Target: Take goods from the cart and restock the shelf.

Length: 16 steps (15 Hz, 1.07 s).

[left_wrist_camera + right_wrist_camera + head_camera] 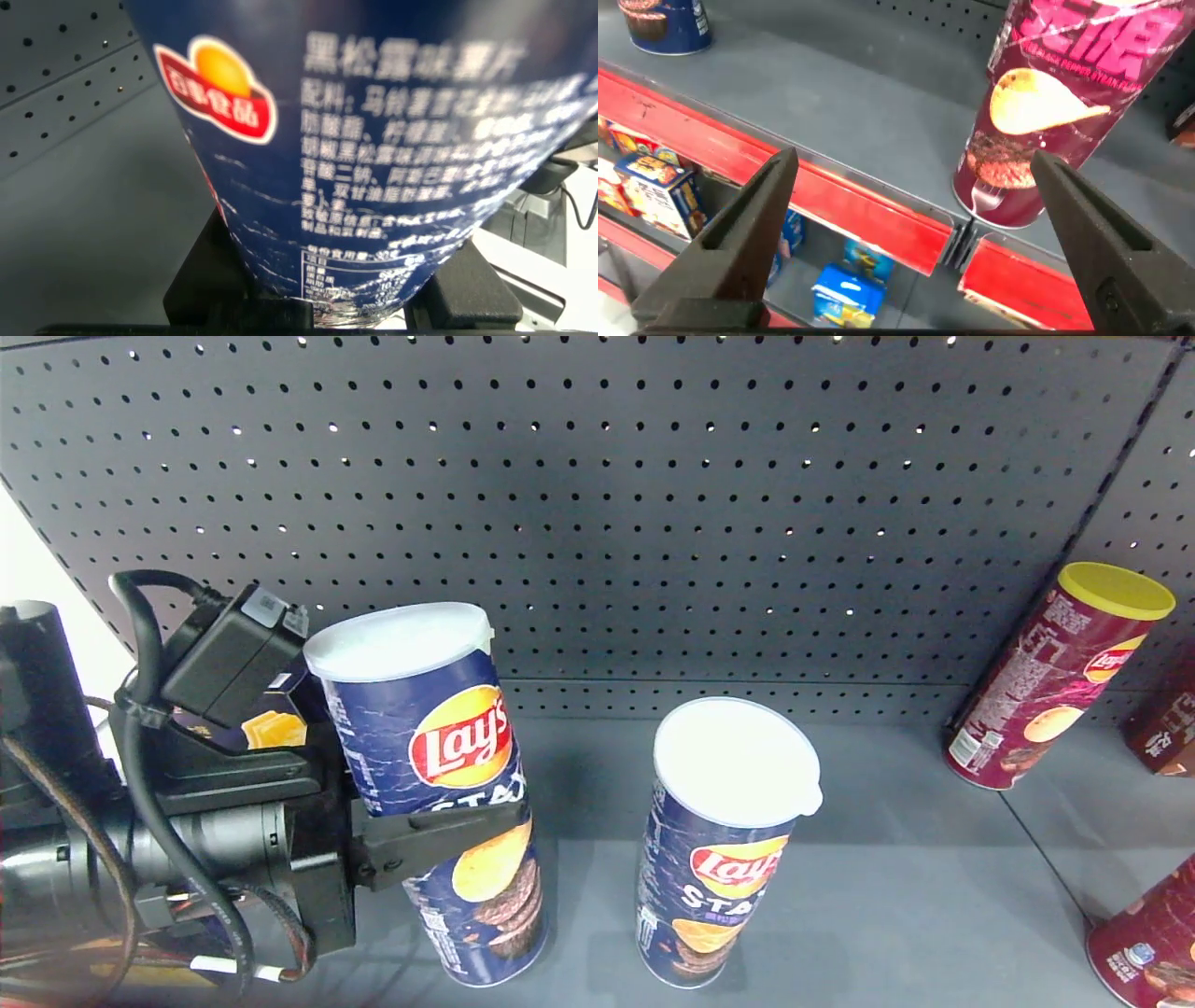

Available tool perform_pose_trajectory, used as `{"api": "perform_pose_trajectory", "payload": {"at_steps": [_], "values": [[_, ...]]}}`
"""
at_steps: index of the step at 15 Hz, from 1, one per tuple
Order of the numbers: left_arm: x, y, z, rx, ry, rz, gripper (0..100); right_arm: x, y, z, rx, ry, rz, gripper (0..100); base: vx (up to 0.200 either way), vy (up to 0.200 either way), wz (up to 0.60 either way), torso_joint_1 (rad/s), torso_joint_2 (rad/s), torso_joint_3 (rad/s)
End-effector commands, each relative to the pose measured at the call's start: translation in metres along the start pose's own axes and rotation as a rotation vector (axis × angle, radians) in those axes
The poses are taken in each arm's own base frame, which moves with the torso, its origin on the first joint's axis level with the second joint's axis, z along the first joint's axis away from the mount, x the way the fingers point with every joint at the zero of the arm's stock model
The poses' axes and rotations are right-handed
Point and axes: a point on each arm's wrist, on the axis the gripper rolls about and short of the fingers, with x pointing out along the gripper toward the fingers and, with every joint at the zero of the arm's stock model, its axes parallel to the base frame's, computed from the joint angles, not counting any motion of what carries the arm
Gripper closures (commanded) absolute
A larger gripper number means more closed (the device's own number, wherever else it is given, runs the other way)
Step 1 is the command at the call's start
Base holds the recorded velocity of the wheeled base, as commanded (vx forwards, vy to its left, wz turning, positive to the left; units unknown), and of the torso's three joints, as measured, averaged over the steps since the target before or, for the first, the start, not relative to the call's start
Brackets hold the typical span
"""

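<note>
While the left gripper [467, 826] had its fingers pinched round the middle of the held blue can [425, 756], the can stood at the left end of the shelf [887, 896], well in front of the pegboard back [653, 523]. Its base was at or just above the shelf; I couldn't tell which. A second blue can [719, 859] stood near it on the right.

To my eye, the job was setting it down. It wanted lowering straight until the base sat flat, then the fingers easing apart without dragging it. It also needed to stay apart from its neighbour.

Its long axis ran nearly vertical, white lid up and label facing outward, with the top perhaps leaning a little to the left.

The right gripper [915, 233] hung before the shelf edge with its fingers spread, holding nothing, near a maroon can [1055, 121].
</note>
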Motion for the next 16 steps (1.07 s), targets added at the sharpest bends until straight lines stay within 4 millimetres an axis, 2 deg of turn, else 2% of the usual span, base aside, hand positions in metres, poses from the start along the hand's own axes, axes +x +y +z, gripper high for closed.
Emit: {"api": "perform_pose_trajectory", "payload": {"at_steps": [1, 3, 6, 8, 9, 10, 12, 16], "values": [[-0.0001, 0.0001, 0.0008, 0.002, -0.003, 0.001, 100, 0.0000, 0.0000, 0.0000, 0.007, 0.000, 0.000, 0, 0.000, 0.000, 0.00, 0.000, 0.00, 0.000], [0.0000, 0.0002, 0.0070, 0.013, -0.021, 0.002, 100, 0.0001, 0.0001, -0.0008, 0.062, 0.005, -0.002, 0, 0.000, 0.000, 0.00, 0.000, 0.00, 0.000], [0.0012, 0.0007, 0.0081, 0.014, -0.022, 0.000, 100, 0.0000, 0.0006, -0.0002, 0.044, -0.003, 0.029, 0, 0.000, 0.000, 0.00, 0.000, 0.00, 0.000], [0.0012, 0.0007, 0.0085, 0.015, -0.023, -0.001, 100, -0.0006, 0.0052, 0.0005, 0.063, -0.036, 0.229, 0, 0.000, 0.000, 0.00, 0.000, 0.00, 0.000], [0.0013, 0.0004, 0.0085, 0.015, -0.023, -0.003, 100, -0.0008, 0.0055, 0.0005, 0.077, -0.034, 0.246, 0, 0.000, 0.000, 0.00, 0.000, 0.00, 0.000], [0.0013, 0.0004, 0.0090, 0.016, -0.024, -0.003, 100, -0.0007, 0.0047, 0.0000, 0.105, -0.018, 0.205, 0, 0.000, 0.000, 0.00, 0.000, 0.00, 0.000], [0.0022, 0.0006, 0.0085, 0.015, -0.021, -0.004, 100, -0.0001, -0.0005, -0.0051, 0.171, 0.054, -0.070, 0, 0.000, 0.000, 0.00, 0.000, 0.00, 0.000], [0.0022, 0.0006, 0.0101, 0.017, -0.025, -0.006, 100, -0.0003, 0.0008, -0.0080, 0.207, 0.083, -0.036, 0, 0.000, 0.000, 0.00, 0.000, 0.00, 0.000]]}}
